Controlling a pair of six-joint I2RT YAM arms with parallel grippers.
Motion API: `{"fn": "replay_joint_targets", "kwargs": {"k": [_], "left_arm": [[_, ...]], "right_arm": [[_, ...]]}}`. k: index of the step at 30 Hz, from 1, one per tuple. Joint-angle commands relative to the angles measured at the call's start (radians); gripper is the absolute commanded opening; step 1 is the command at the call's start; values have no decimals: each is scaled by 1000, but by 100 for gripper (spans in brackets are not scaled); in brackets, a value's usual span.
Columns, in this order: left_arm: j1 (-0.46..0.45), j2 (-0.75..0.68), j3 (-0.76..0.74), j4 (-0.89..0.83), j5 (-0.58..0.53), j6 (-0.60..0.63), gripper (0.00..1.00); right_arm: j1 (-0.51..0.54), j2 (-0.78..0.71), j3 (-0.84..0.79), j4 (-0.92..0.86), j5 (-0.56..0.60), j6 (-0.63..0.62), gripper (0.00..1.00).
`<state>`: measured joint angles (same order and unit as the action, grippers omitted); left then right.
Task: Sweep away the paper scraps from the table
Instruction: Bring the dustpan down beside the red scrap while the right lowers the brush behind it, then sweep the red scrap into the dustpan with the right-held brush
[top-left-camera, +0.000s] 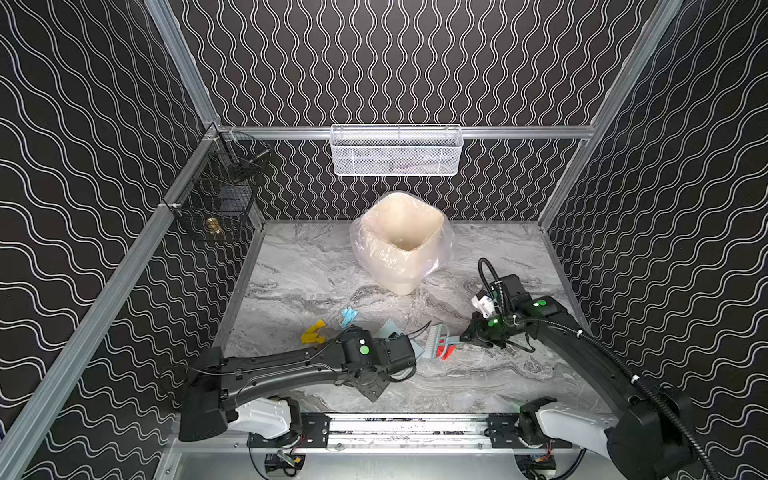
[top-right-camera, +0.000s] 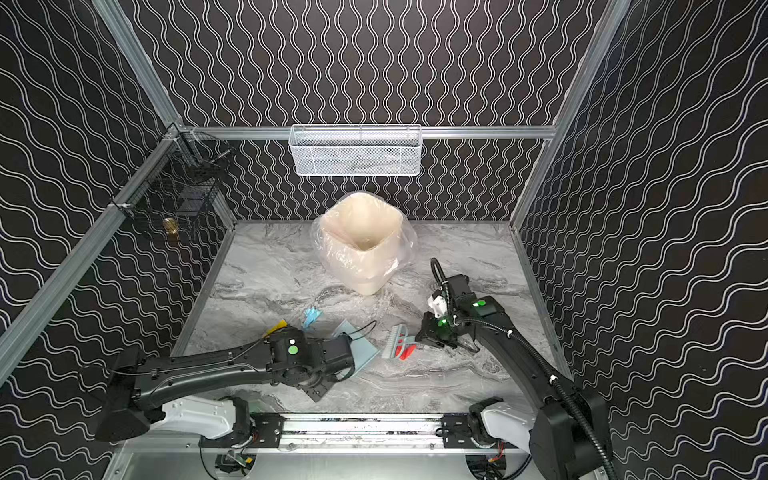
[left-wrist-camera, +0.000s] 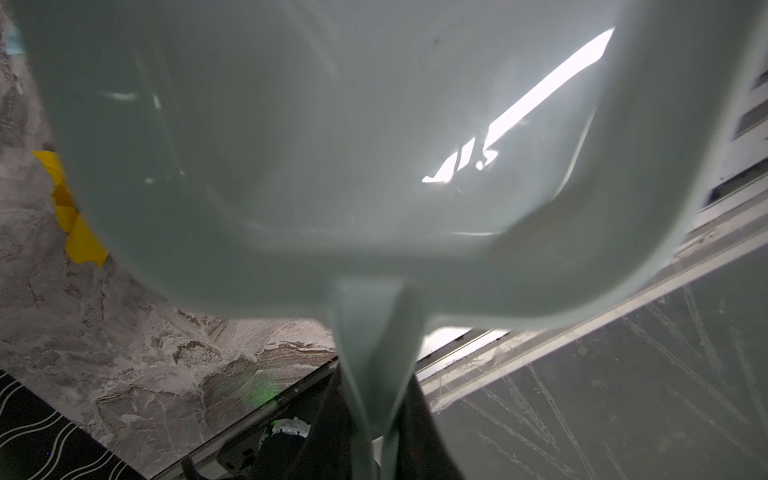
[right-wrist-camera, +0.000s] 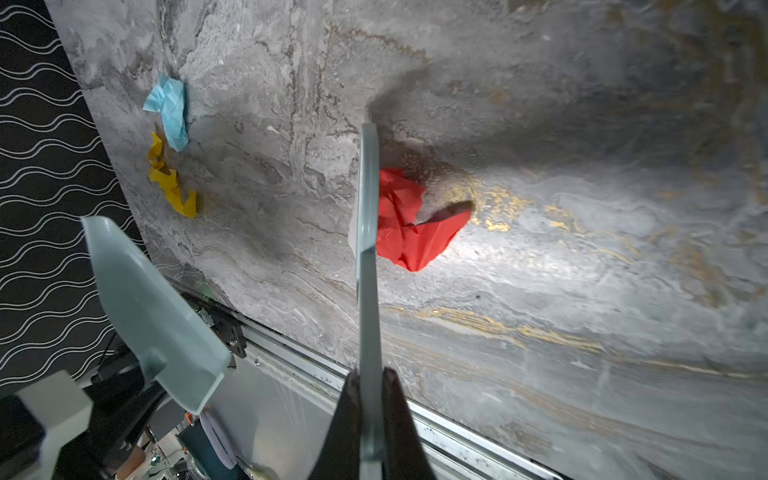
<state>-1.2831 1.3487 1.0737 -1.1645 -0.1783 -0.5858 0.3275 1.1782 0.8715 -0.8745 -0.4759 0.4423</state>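
The paper scraps (right-wrist-camera: 170, 108) lie crumpled on the near part of the table (top-left-camera: 299, 266) — a red scrap (right-wrist-camera: 411, 224) against the brush (right-wrist-camera: 368, 187), a yellow scrap (top-left-camera: 313, 332) and a light blue scrap (top-left-camera: 348, 316) by the left arm. The table is smooth grey-white marble veining, railed in aluminium, between black wavy-lined walls (top-left-camera: 415, 62). The right hand (right-wrist-camera: 370, 399) pinches the brush's flat handle; the left hand (left-wrist-camera: 374, 399) grips the glossy pale dustpan (left-wrist-camera: 291, 145) by its handle. Behind stands a cream bin (top-left-camera: 401, 241) — rounded-square, lined with clear film.

Two black arms (top-left-camera: 291, 361) — white base links (top-left-camera: 262, 415), green dots (top-left-camera: 364, 350), ribbed black cable (top-left-camera: 606, 355).
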Motion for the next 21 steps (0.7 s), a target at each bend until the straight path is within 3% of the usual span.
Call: {"fn": "replay_joint_targets", "kwargs": {"k": [1, 5, 9, 21], "left_arm": [[-28, 36, -1, 33, -1, -18, 0], [-50, 90, 6, 64, 0, -2, 0], [-64, 133, 9, 99, 5, 25, 0], [-74, 279, 43, 169, -19, 132, 0]], "right_arm": [[-20, -11, 47, -124, 11, -83, 0], [-22, -3, 187, -187, 28, -108, 0], [-27, 11, 308, -263, 120, -149, 0], [-12, 75, 377, -353, 429, -202, 0]]}}
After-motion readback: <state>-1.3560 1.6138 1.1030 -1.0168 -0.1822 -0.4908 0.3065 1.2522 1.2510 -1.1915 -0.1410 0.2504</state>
